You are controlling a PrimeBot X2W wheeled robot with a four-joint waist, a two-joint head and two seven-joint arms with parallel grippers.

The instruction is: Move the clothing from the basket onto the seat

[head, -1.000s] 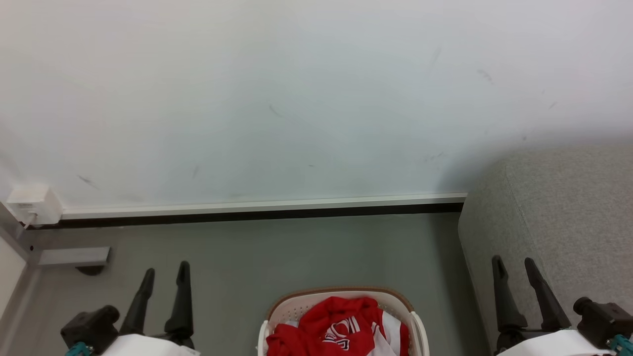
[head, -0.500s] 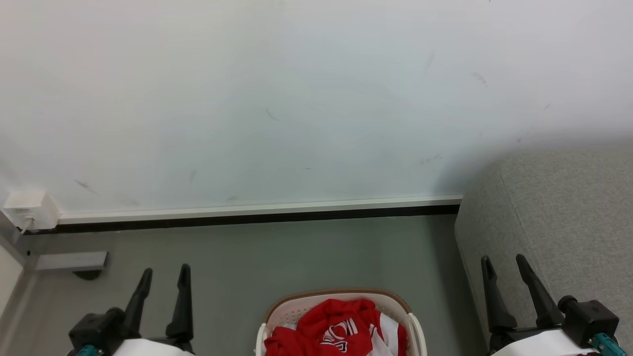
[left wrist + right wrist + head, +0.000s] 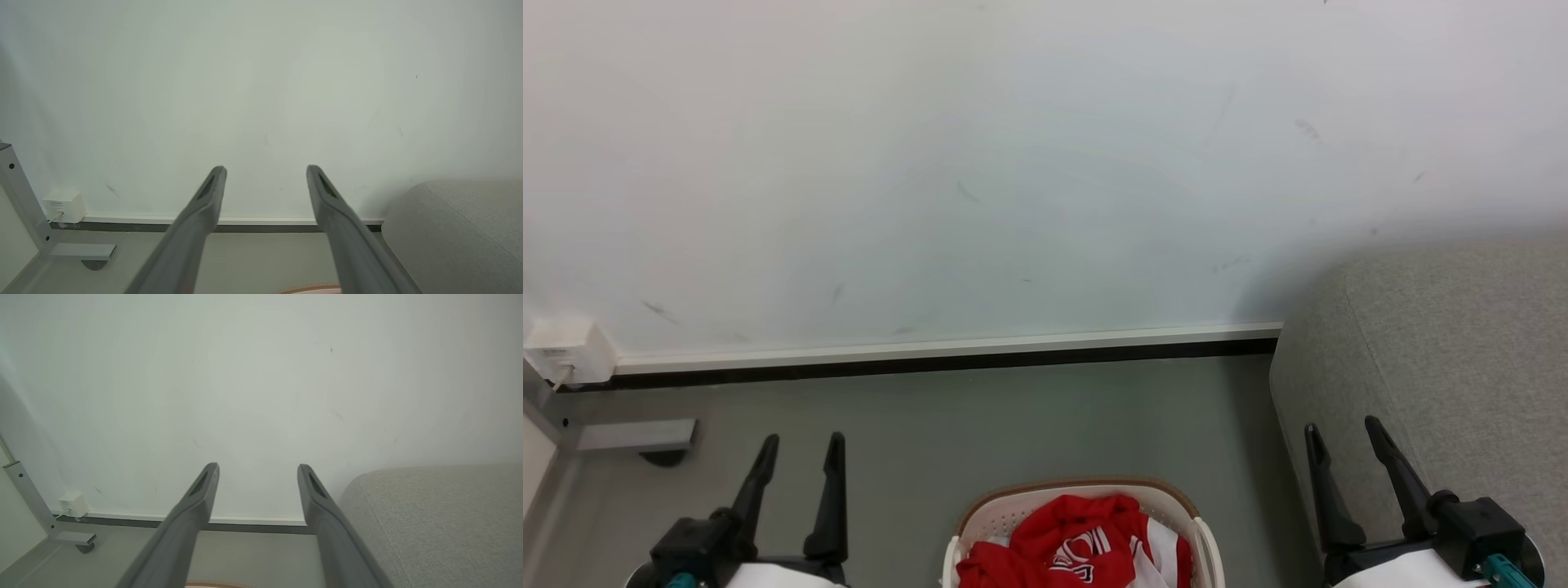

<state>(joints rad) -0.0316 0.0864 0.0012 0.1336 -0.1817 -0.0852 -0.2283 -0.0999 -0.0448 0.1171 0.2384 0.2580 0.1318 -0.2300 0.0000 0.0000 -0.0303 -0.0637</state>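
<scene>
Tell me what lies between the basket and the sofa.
Bare grey floor separates the basket from the sofa, seen in the head view.

Mark on clothing: white curves, no clear letter.
Print on white wall box: too small to read.

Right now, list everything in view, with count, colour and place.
basket: one, white with brown rim, bottom centre
clothing: one heap, red and white, in the basket
seat: one, grey, right
wall: one, white, ahead
skirting: one, white over black, foot of the wall
wall box: one, white, far left
metal frame: one, grey, far left
floor: one, grey-green
left gripper: one, dark, open, lower left
right gripper: one, dark, open, lower right
</scene>
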